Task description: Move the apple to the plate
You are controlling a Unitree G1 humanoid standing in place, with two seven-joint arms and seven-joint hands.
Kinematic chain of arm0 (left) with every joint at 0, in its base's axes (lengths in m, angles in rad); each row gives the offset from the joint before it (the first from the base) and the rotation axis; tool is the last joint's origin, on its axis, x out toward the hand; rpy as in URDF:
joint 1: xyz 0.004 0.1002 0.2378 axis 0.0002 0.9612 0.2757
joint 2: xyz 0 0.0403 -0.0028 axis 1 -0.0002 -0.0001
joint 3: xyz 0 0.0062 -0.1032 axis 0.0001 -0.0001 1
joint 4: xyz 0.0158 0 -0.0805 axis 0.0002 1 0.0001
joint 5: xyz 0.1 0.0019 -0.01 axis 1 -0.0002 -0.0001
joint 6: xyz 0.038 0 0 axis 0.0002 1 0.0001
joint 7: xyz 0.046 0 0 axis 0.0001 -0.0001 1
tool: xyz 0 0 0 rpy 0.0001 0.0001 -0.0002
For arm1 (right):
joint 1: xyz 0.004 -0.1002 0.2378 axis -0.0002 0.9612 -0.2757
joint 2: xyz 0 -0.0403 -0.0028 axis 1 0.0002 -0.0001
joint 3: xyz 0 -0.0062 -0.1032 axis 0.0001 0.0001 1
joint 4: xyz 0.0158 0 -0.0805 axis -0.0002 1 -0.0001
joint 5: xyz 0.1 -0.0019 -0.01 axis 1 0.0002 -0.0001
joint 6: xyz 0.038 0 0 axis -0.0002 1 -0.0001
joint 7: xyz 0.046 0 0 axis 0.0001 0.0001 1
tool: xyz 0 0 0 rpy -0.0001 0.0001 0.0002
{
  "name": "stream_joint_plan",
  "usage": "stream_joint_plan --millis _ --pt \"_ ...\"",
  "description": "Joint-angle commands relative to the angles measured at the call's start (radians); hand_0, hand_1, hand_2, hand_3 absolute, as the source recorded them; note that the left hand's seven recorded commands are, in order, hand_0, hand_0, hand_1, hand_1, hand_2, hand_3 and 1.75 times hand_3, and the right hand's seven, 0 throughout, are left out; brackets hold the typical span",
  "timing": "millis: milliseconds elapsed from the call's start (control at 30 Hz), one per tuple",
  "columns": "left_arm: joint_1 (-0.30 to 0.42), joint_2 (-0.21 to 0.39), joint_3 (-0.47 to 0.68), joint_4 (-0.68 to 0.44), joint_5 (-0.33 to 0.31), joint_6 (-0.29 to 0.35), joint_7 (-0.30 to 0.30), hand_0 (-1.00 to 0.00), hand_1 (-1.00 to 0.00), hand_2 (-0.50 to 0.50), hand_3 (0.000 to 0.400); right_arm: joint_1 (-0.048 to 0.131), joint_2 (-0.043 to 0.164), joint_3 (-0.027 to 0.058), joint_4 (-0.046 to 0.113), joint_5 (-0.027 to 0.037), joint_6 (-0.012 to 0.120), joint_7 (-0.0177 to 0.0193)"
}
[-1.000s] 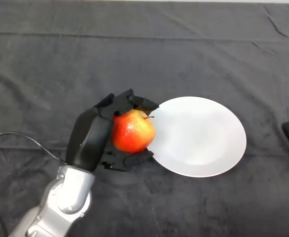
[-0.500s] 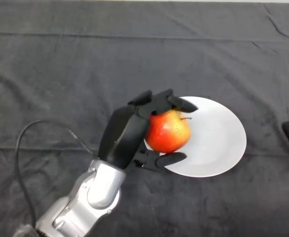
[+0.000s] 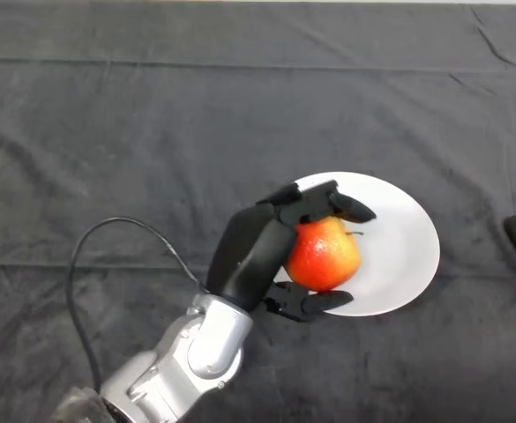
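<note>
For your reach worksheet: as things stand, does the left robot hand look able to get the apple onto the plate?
Probably yes: the robot hand is curled round the apple, which sits over the white plate, with nothing in the way.

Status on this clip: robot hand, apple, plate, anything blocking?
Left robot hand shut on apple. Apple over the white plate, not released. Nothing in the way.

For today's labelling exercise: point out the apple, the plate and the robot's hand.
apple (image 3: 325,256), head view, middle of its red skin.
plate (image 3: 405,242), head view, bare white surface right of the apple.
left hand (image 3: 256,254), head view, black back of the palm.
</note>
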Motion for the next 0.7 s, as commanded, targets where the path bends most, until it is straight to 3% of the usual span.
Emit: stream_joint_plan --millis 33,433,467,500,567,600,633,667,700 --pt "-0.074 -0.002 -0.027 0.042 -0.016 -0.024 0.018 -1.0 -1.0 0.0 0.4 -0.014 -0.022 0.0039 -0.013 -0.0019 0.007 -0.0056" --pt "-0.1 0.002 -0.08 0.068 -0.03 -0.025 0.033 -1.0 -0.99 -0.01 0.4 -0.015 -0.024 0.0035 -0.009 -0.0019 0.007 -0.0036" --pt "-0.102 0.003 -0.082 0.069 -0.031 -0.025 0.032 -1.0 -0.83 -0.09 0.4 -0.015 -0.024 0.0035 -0.009 -0.0019 0.007 -0.0035" --pt "-0.103 0.004 -0.084 0.07 -0.032 -0.026 0.032 -1.0 -0.6 -0.2 0.4 -0.015 -0.024 0.0035 -0.009 -0.0019 0.007 -0.0033" --pt "-0.105 0.007 -0.087 0.071 -0.034 -0.028 0.031 -0.95 -0.45 -0.25 0.381 -0.016 -0.024 0.0034 -0.008 -0.0019 0.007 -0.0031" --pt "-0.106 0.008 -0.088 0.072 -0.035 -0.028 0.031 -0.73 -0.18 -0.28 0.293 -0.016 -0.024 0.0034 -0.008 -0.0019 0.007 -0.0029" --pt "-0.107 0.008 -0.089 0.072 -0.036 -0.028 0.03 -0.6 -0.02 -0.29 0.238 -0.016 -0.024 0.0034 -0.008 -0.002 0.007 -0.0028" --pt "-0.107 0.009 -0.09 0.072 -0.037 -0.028 0.03 -0.5 0.0 -0.25 0.199 -0.016 -0.024 0.0034 -0.008 -0.002 0.007 -0.0027" --pt "-0.107 0.01 -0.091 0.072 -0.038 -0.028 0.03 -0.24 0.0 -0.12 0.094 -0.016 -0.024 0.0034 -0.008 -0.002 0.007 -0.0026"
